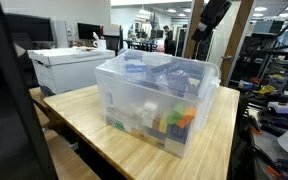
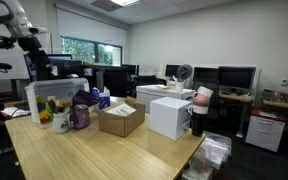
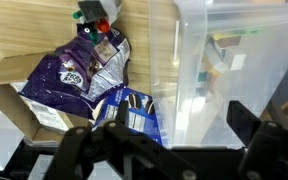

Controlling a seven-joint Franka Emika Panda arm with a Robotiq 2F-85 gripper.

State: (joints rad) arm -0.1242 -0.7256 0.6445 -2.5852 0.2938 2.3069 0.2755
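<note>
Overhead, gripper [image 3: 169, 150] hovers at bottom of wrist view, jaws spread wide, nothing pinched. Purple snack bag [image 3: 79, 70] lies left of centre on wooden table [image 3: 154, 40]. Long axis slants lower left to upper right, upper end pointing toward top centre. Clear bin [image 3: 234, 60] near, at right.

A crinkled purple snack bag [image 3: 79, 68] sits on the wooden table [image 3: 24, 30]. A blue-and-white bag [image 3: 136, 108] lies against it, and both are just beside the clear plastic bin [image 3: 234, 50].
</note>
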